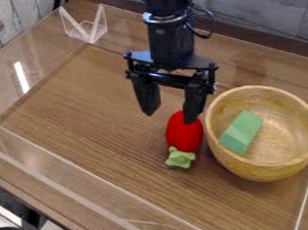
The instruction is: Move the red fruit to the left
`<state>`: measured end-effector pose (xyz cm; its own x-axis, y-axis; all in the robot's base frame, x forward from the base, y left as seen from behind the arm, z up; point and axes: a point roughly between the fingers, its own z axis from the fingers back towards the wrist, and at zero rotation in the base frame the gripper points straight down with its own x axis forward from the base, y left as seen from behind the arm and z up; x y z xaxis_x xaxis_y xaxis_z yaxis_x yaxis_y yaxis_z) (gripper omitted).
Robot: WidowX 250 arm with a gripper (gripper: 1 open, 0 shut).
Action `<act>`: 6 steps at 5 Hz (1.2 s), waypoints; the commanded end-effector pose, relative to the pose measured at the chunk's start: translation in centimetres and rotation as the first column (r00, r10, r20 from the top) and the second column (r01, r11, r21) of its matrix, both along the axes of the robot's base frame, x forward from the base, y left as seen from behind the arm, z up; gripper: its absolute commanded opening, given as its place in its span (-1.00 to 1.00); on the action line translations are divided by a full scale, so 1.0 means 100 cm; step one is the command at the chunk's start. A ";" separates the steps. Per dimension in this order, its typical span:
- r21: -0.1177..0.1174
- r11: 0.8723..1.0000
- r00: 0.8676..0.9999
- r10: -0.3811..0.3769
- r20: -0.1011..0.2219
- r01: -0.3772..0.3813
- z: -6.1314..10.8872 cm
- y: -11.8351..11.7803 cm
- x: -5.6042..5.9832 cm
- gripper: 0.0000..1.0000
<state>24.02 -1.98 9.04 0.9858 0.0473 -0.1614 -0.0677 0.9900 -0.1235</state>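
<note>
Camera view: claw (172, 108) hung spread wide and empty, pointed almost straight down over the wooden tabletop (77, 113). One finger (148, 95) stood out to the picture's left, over bare wood; the other (193, 99) came down just above the red fruit (185, 132), close over its upper end, contact or a small gap not possible to tell. Fruit lay directly below and slightly toward the viewer from the midpoint of the claw, resting on the tabletop, close beside the wooden bowl (292, 156) on its right, with the flat green block (242, 131) inside that bowl. Long axis of the fruit ran roughly toward and away from the viewer, red body farther off, pale green cap (182, 159) nearer. Judged from this: claw not yet centred, set a little left of the fruit, so a small shift right and down probably needed before closing across the narrow width; bowl rim near enough to crowd the right finger.
</note>
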 end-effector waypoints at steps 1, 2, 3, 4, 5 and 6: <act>0.002 1.000 0.998 -0.009 0.063 0.009 0.013 0.000 0.005 1.00; 0.006 1.000 0.998 -0.007 0.066 0.007 0.011 0.003 0.006 1.00; 0.011 1.000 0.998 -0.005 0.067 0.005 0.010 0.005 0.006 1.00; 0.014 1.000 0.998 -0.001 0.068 0.001 0.009 0.007 0.006 1.00; 0.013 1.000 0.998 0.002 0.065 -0.003 0.008 0.007 0.006 1.00; 0.009 1.000 0.998 -0.003 0.064 0.003 0.008 0.005 0.005 1.00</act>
<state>24.16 -1.53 8.79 0.9884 0.0458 -0.1445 -0.0630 0.9912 -0.1168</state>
